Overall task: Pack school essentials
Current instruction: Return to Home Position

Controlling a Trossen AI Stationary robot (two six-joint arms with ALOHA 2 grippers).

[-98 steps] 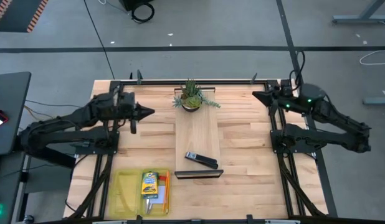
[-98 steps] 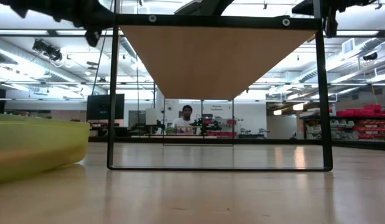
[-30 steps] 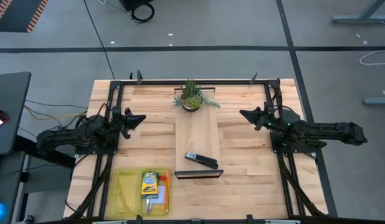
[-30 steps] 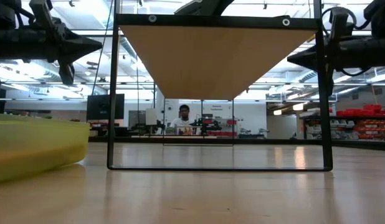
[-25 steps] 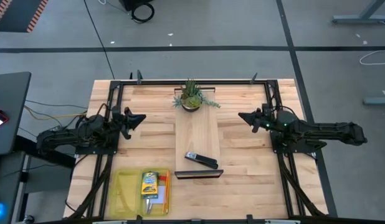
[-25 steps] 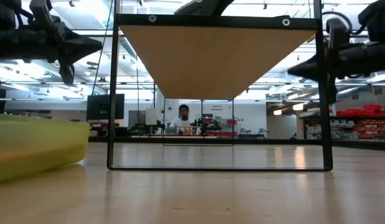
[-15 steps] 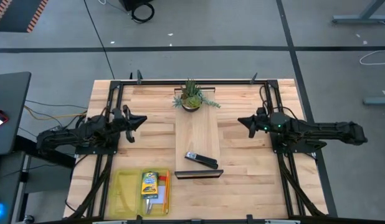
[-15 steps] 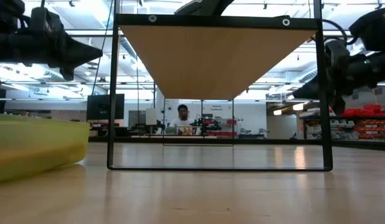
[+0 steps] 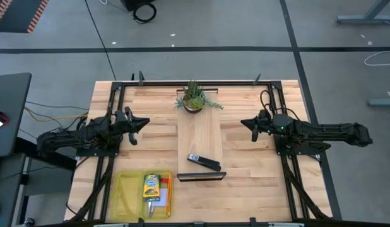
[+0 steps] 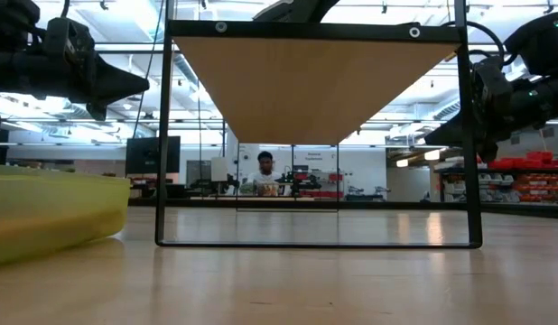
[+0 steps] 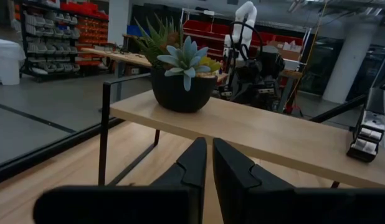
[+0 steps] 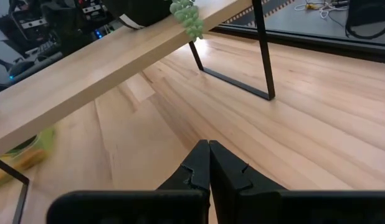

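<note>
Arms folded lower, left end effector [image 9: 143, 122] and right end effector [image 9: 244, 122] pinched closed, above wood-grain table [image 9: 248, 165]

A wooden table [image 9: 245, 164] carries a yellow supply box [image 9: 118, 189] and a raised shelf [image 9: 200, 135].

grey concrete floor [image 9: 245, 25], red shelving [image 10: 532, 185], bright ceiling strip lights [image 10: 44, 144] beyond the table

I can't read any lettering, number or sign from my end. The yellow-and-green crayon box [image 9: 151, 186], lying in the translucent yellow plastic supply box [image 9: 124, 194], carries some printing on its face in the high view, but it is too small for me to make out.
</note>
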